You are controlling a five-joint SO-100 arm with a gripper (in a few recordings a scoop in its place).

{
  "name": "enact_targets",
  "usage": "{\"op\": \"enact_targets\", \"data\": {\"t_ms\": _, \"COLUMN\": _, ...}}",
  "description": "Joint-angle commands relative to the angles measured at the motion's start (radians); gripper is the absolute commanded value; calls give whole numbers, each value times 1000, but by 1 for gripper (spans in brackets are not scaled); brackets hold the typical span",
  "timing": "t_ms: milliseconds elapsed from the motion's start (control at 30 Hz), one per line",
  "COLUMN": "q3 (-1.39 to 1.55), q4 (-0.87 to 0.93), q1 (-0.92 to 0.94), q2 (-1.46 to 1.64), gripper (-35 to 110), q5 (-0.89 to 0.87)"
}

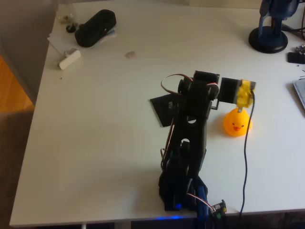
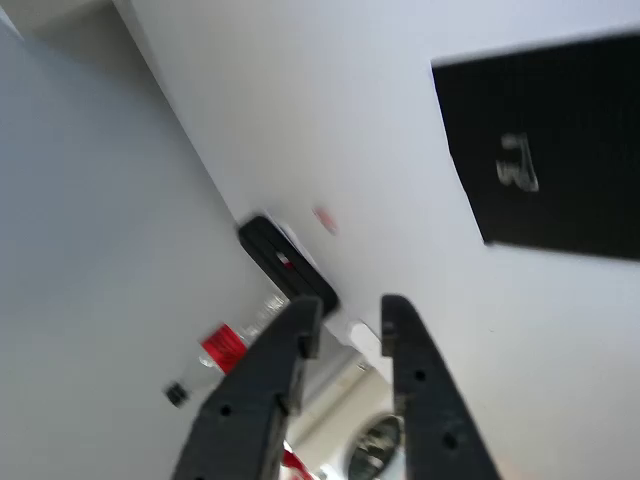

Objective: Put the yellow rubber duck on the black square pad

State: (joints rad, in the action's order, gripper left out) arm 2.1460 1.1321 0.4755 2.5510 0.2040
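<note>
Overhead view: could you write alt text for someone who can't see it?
A black robot arm on a white table holds its yellow-taped wrist camera just above a yellow rubber duck. A black square pad lies left of the duck, partly hidden by the arm.

Home desk — white tabletop (image 1: 95, 143), microphone stand (image 1: 269, 33), wood floor (image 1: 12, 86).

Glossy plastic-looking yellow rubber duck (image 1: 237, 122), matte black square pad (image 2: 560, 150), smooth white table (image 1: 105, 143)
</note>
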Motion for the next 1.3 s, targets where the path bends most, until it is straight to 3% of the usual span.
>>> {"op": "enact_targets", "data": {"t_ms": 0, "q3": -48, "q4": 2, "q1": 78, "q2": 9, "gripper": 6, "q5": 41}}
{"op": "enact_targets", "data": {"t_ms": 333, "q3": -34, "q4": 5, "q1": 268, "q2": 9, "gripper": 6, "q5": 239}}
{"op": "enact_targets", "data": {"t_ms": 800, "q3": 2, "q4": 5, "q1": 580, "q2": 8, "gripper": 6, "q5": 262}}
{"op": "enact_targets", "data": {"t_ms": 1267, "q3": 170, "q4": -6, "q1": 601, "q2": 11, "gripper": 7, "q5": 258}}
